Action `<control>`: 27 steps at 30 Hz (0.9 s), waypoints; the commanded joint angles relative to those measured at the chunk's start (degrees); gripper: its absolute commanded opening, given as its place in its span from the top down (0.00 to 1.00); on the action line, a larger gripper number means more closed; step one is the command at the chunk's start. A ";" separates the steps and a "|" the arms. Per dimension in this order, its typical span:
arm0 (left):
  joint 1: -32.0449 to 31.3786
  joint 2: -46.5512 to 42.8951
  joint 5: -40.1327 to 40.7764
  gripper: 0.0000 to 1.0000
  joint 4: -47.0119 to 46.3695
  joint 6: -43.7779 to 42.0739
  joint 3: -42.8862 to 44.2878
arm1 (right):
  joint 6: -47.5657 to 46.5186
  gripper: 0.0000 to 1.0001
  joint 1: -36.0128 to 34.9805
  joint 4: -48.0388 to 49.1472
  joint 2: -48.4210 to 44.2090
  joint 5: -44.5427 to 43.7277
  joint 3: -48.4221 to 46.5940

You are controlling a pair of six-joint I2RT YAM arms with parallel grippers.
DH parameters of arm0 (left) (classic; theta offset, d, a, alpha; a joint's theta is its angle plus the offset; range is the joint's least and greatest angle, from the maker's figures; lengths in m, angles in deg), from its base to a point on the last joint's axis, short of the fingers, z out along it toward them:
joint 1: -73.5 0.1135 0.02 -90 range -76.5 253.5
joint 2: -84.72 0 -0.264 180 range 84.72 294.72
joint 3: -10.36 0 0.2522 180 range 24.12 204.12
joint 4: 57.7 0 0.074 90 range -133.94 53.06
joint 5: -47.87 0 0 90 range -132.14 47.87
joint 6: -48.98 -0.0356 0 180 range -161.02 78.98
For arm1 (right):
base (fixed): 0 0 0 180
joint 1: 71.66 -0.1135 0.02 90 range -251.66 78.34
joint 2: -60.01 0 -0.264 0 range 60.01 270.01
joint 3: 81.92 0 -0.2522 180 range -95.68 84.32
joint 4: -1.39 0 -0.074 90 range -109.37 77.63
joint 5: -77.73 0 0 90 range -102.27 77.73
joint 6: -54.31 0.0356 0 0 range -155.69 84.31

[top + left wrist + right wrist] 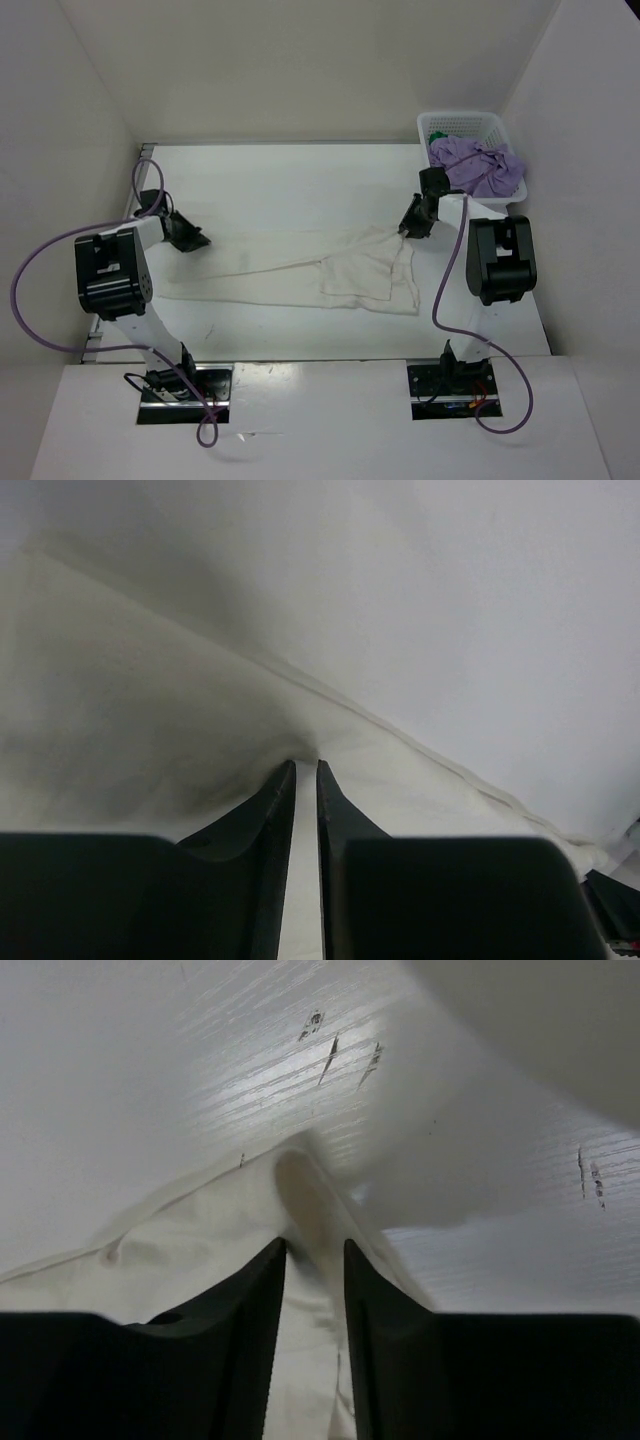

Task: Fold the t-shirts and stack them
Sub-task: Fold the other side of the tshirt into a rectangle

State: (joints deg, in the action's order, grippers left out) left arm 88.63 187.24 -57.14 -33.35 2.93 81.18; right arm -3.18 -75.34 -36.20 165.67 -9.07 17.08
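1. A soft, creased white t-shirt (pixel 340 275) stretches across the middle of the table (pixel 280 180).
2. The left gripper (pixel 195 240) pinches its left end, fingers nearly together.
3. The right wrist view alone shows the right gripper (pixel 315 1245) with fingers parted astride cloth.
4. A lilac t-shirt (pixel 480 165) bunches in the far-right-corner basket (pixel 460 118).

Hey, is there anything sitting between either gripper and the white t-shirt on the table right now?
Nothing visible. The left gripper is pinched on the white t-shirt at its left end, and the right gripper has the shirt's far right corner between its jaws. The basket stands apart, beyond that corner.
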 commanded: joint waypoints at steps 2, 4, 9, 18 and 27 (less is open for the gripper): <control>0.60 -7.31 -0.72 0.78 0.13 1.84 -0.73 | 0.01 0.60 0.52 -2.52 -3.97 -0.30 -4.47; 0.60 -9.87 -1.43 0.76 0.66 1.85 0.68 | 0.01 0.58 0.52 -3.40 -7.74 -0.92 -4.48; -6.16 -17.34 0.76 0.73 2.95 -0.61 3.50 | 0.53 0.61 -3.07 -5.61 -13.99 -1.44 -2.29; -25.49 -22.28 2.80 0.71 5.75 -6.06 1.58 | 10.63 1.00 -22.84 -1.58 -14.88 1.27 11.94; -30.42 -27.54 0.77 0.77 7.08 -8.44 -0.54 | 10.73 1.00 -21.81 0.80 -3.03 -1.44 6.37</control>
State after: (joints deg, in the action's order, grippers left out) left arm 59.61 162.52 -55.11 -26.31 -3.17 80.70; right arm 6.85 -97.99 -38.65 158.04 -8.26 28.75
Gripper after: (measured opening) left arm 0.230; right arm 0.001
